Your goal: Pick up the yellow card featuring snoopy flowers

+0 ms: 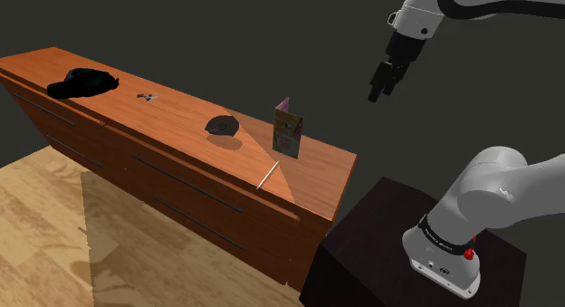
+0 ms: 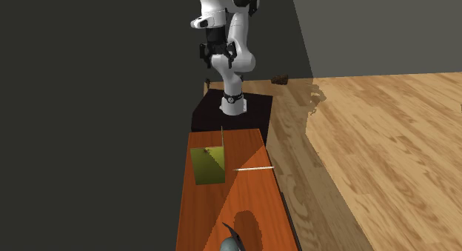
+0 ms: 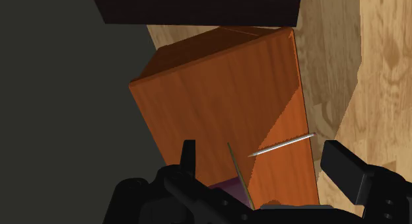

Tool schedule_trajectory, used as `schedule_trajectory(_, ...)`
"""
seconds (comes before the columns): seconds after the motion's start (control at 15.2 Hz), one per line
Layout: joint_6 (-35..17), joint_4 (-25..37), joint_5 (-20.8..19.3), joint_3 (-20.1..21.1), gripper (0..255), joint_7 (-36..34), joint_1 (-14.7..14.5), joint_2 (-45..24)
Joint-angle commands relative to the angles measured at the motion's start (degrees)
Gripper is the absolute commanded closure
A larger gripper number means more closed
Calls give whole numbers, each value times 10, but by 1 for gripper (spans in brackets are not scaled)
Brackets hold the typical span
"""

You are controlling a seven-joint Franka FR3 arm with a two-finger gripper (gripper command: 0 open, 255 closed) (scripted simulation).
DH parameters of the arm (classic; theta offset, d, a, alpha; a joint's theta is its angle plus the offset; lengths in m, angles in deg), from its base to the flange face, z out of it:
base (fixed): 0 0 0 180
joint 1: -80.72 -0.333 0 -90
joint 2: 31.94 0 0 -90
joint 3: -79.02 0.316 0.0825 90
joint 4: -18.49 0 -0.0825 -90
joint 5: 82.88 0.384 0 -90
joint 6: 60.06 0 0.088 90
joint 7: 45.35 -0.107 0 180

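The black gripper (image 1: 380, 91) is hovering high in the air, up and to the shoulder view's right of the wooden dresser (image 1: 181, 117). Its fingers (image 3: 344, 168) are standing wide apart and holding nothing. The yellow card (image 1: 288, 130) is standing upright on the dresser top, near the end closest to the dark stand (image 1: 380, 225) and well apart from the gripper. A thin white stick (image 1: 267, 177) is lying near the card by the front edge, while a dark rounded object (image 1: 222, 125) and a black cap (image 1: 83, 81) are sitting farther along.
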Motion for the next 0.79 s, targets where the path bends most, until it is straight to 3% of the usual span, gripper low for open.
schedule_trajectory(0.0, 0, 0, 0, 0, 0, 0, 0, 0)
schedule_trajectory(0.73, -134, 99, -1, 46, 0, -33, -15, -244)
